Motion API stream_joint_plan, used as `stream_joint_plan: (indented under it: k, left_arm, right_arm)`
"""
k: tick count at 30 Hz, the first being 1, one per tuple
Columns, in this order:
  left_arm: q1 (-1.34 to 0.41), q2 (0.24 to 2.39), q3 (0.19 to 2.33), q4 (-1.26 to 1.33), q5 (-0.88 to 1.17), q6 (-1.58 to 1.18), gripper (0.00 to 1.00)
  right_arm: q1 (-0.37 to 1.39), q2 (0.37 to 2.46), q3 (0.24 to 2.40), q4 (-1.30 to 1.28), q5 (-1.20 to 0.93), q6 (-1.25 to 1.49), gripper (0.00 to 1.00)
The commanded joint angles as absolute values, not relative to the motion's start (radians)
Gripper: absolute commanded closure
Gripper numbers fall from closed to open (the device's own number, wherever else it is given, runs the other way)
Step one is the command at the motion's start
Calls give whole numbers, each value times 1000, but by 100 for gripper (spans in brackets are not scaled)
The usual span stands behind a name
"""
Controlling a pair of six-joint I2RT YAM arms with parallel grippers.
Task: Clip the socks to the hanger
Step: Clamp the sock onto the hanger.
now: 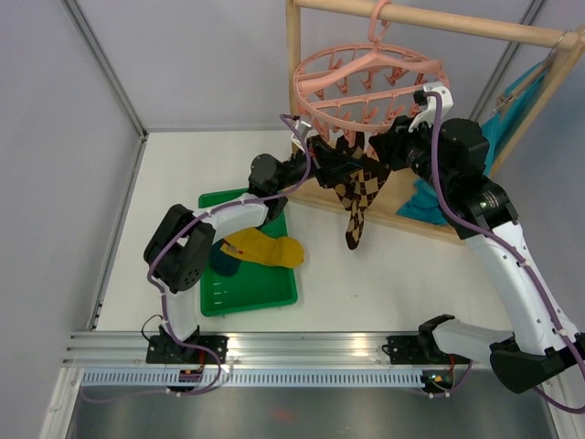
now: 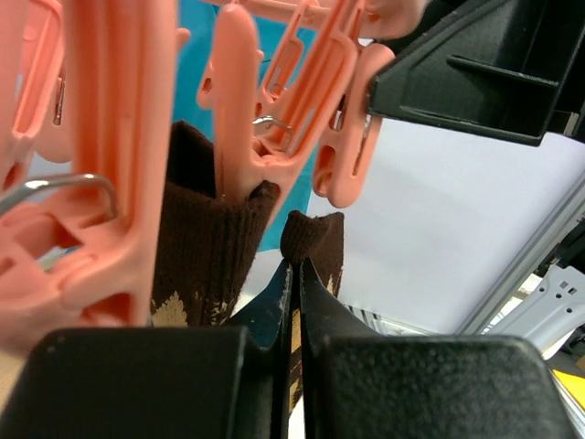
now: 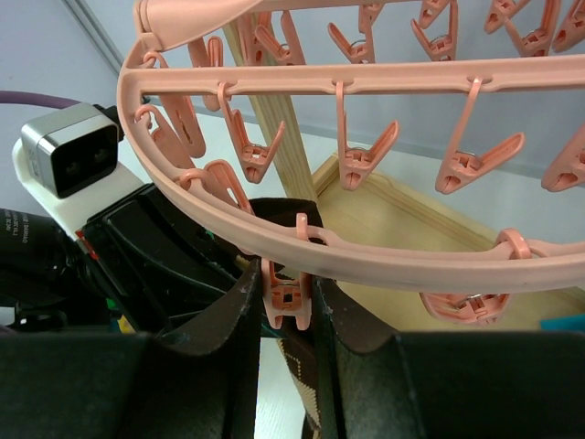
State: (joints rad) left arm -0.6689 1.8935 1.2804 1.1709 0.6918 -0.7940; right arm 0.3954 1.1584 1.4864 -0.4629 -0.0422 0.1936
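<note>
Two arms reach up to the hanger [image 1: 366, 82], which hangs by its hook from the top rail of the wooden rack [image 1: 430, 23] at the table's [image 1: 384, 274] far right edge.

Left gripper [image 2: 294, 283]: fingers shut flat together, pinching a brown ribbed cuff at their tips. Just to the left of that cuff, a second brown cuff is caught in the jaws of a hanging clip [image 2: 239, 137]. Whether the two cuffs belong to one sock cannot be told from the wrist view.

Right gripper [image 3: 285, 283]: fingers closed on a pink clip [image 3: 286, 300] that hangs from the near rim of the hanger, one finger on each side of it.

Argyle sock [image 1: 355, 206]: hangs below the hanger's near rim, between the two grippers, toe pointing down, clear of the table.

Green tray [image 1: 265, 293]: lies on the table's left half, close to the near edge. A mustard-yellow sock [image 1: 265, 247] lies across its far part, with its toe over the right rim. A dark teal sock [image 1: 224, 261] lies beside it, partly hidden by the left arm.

Teal cloth [image 1: 507, 114]: draped on the rack's right side, behind the right arm.
</note>
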Motion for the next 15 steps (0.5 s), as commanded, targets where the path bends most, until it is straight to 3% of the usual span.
stream_joint_plan:
  k: [1,15]
  left_arm:
    - [-657,1911,1327,1282,716,-860,98]
    - [-632,1931,1322,1402,700,-954,98]
  right_arm:
    - [399,1146,1488,-393,-83,178,100]
    - [397,1140,1466,-393,-71,152,100]
